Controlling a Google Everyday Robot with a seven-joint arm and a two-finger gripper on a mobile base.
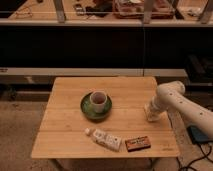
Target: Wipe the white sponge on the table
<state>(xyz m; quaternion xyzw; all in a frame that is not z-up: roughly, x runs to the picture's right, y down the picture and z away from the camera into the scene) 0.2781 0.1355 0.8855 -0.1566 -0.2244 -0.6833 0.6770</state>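
Table: bamboo-plank top, beneath the gripper.
White arm: reaches in from the right.
Green saucer, with cup on it: well left of the gripper.
White capped carton and dark orange-edged box: nearer the camera than the gripper.
Gripper: low at the table's right edge; its grip cannot be told.
White sponge: at the gripper's tip, on the table.

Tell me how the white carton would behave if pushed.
The white carton lies flat on its side, so it probably slides rather than tips. It looks small, likely light. The gripper is far from it, at the right of the table.
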